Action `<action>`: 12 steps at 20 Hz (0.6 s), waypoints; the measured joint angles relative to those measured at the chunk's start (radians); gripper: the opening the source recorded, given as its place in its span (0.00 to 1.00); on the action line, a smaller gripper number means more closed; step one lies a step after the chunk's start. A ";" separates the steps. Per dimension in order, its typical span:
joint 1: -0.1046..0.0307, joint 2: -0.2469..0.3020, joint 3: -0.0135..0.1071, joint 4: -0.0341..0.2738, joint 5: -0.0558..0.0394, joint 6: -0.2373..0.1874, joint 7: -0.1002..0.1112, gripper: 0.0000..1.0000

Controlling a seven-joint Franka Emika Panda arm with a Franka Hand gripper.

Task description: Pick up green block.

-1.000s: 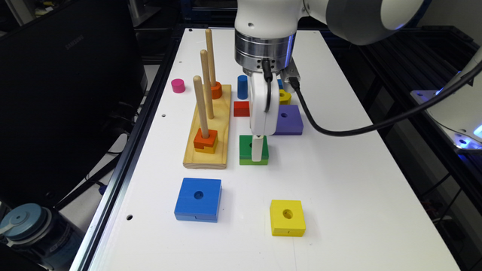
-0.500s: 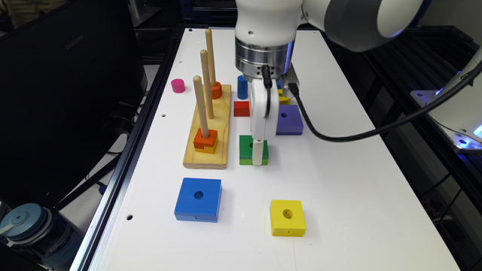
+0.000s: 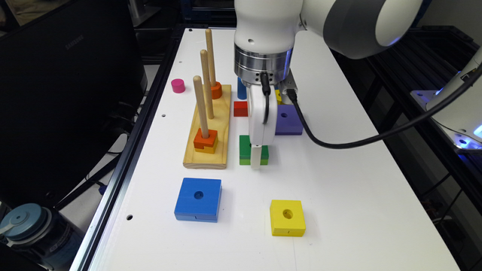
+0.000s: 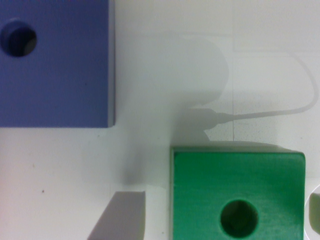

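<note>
Pink cylinder [image 3: 177,85]: stands alone near the bench [image 3: 339,195] edge at the exterior view's left.
Peg board [image 3: 209,130]: wooden base with 3 upright pegs; an orange block sits at the foot of the nearest peg, another at the farthest.
Blue block [image 3: 198,199]: large square with a centre hole, flat on the bench in front of the peg board.
Green block [image 3: 245,149]: flat on the bench just to the right of the peg board, dark green over lime green; its round hole shows in the wrist view [image 4: 239,197].
End effector [image 3: 257,160]: lowered over the green block, released, 1 finger [image 4: 122,215] beside one edge of the block and the other at the opposite edge, with a gap visible at the first.
Purple block [image 3: 289,119]: square with a hole, beyond the green block, apart from it.
Yellow block [image 3: 287,217]: square with a hole, well in front of the green block.
</note>
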 joint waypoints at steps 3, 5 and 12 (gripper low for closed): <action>0.001 0.000 0.000 0.001 0.0000 0.000 0.000 1.00; 0.002 0.001 0.000 0.003 0.0000 0.000 0.000 1.00; 0.004 0.006 -0.002 0.004 -0.0005 0.000 0.001 1.00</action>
